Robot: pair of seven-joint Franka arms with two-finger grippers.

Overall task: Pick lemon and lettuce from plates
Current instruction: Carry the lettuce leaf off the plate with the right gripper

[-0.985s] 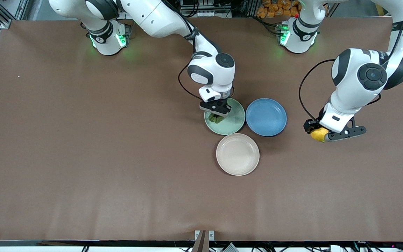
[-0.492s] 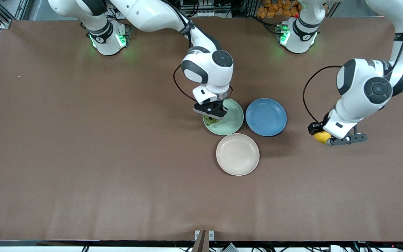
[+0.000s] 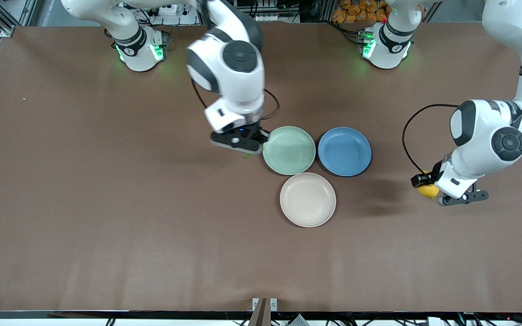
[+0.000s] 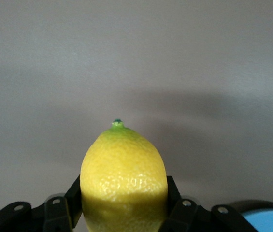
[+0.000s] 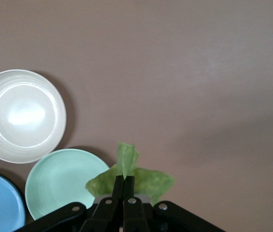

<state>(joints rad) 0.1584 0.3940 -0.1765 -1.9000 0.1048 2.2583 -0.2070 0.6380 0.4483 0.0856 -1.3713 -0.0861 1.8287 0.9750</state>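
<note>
With both plates point(image 3: 289, 150) now emptied, right end effector point(image 3: 241, 144) has lifted the lettuce point(image 5: 129, 176) clear; left end effector point(image 3: 442, 192) grips the lemon point(image 4: 123, 181).

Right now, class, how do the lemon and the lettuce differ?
The lemon is a smooth yellow oval; the lettuce is a thin, ragged green leaf. The left gripper grips the lemon; the right gripper pinches the lettuce. Both hang over bare table, off the plates.

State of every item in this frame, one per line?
Lemon: held by left gripper, over bare table.
Lettuce: held by right gripper, beside mint plate.
Mint plate: empty.
Beige plate: empty.
Blue plate: empty.
</note>
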